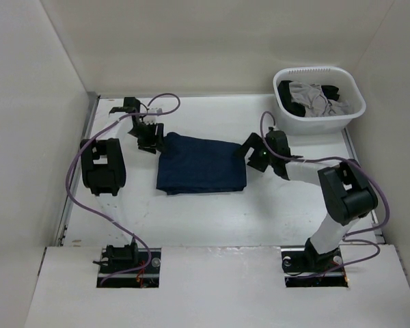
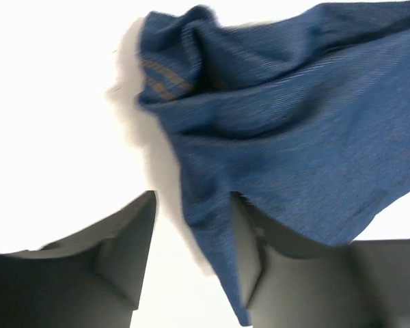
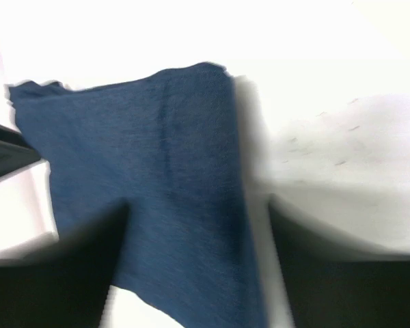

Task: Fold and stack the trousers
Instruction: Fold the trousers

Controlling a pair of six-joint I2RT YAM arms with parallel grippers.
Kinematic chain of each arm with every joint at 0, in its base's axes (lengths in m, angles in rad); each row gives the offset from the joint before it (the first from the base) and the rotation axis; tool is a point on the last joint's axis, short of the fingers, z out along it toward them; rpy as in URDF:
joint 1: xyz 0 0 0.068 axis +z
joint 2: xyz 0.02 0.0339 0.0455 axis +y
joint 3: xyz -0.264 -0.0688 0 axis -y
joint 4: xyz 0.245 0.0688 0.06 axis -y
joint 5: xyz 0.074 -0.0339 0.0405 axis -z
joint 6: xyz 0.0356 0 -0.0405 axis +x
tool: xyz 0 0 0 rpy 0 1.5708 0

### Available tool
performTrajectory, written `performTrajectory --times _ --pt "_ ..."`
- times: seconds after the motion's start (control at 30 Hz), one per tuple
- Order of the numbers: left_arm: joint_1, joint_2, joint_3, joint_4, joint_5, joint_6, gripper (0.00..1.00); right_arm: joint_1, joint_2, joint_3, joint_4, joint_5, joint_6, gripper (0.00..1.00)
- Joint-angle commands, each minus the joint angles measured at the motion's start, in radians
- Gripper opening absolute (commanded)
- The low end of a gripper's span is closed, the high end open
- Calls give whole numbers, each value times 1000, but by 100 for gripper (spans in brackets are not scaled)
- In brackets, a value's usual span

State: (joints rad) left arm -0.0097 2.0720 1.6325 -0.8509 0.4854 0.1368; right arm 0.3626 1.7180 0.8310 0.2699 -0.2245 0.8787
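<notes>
The trousers (image 1: pixel 201 164) lie folded into a dark navy rectangle in the middle of the white table (image 1: pixel 212 219). My left gripper (image 1: pixel 152 141) is at their far left corner. In the left wrist view its jaws (image 2: pixel 193 198) stand open, and an edge of blue denim (image 2: pixel 294 102) with tan stitching runs down between them against the right finger (image 2: pixel 249 246), not pinched. My right gripper (image 1: pixel 249 152) is at the trousers' right edge. In the blurred right wrist view it (image 3: pixel 198 205) is open, with the cloth (image 3: pixel 157 150) spread under and between its fingers.
A white basket (image 1: pixel 321 125) with grey and black garments (image 1: pixel 311 98) stands at the back right corner. Purple cables (image 1: pixel 78 191) loop along the left side. The right arm's elbow (image 1: pixel 345 191) sits over the table's right part. Walls close in on three sides.
</notes>
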Motion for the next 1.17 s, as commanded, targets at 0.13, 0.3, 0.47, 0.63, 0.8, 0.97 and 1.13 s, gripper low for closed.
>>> performTrajectory --times 0.13,0.3,0.47,0.63,0.8,0.97,1.13 --pt "101 -174 -19 -10 -59 -2 51 -43 -289 26 -275 60 -213 100" --pt "228 -341 9 -4 -163 4 56 -41 -466 154 -748 212 -443 100" --pt "397 -456 15 19 -307 17 60 -79 -573 230 -1041 469 -454 100" --pt "481 -550 -31 81 -367 20 64 -188 -679 220 -1107 573 -469 100" --pt "448 -592 -71 98 -395 44 66 -323 -762 215 -1100 507 -510 100" --pt "399 -595 -77 104 -430 47 67 -379 -790 207 -1101 455 -549 100" --pt "368 -605 -77 113 -449 66 67 -377 -814 201 -1094 484 -570 100"
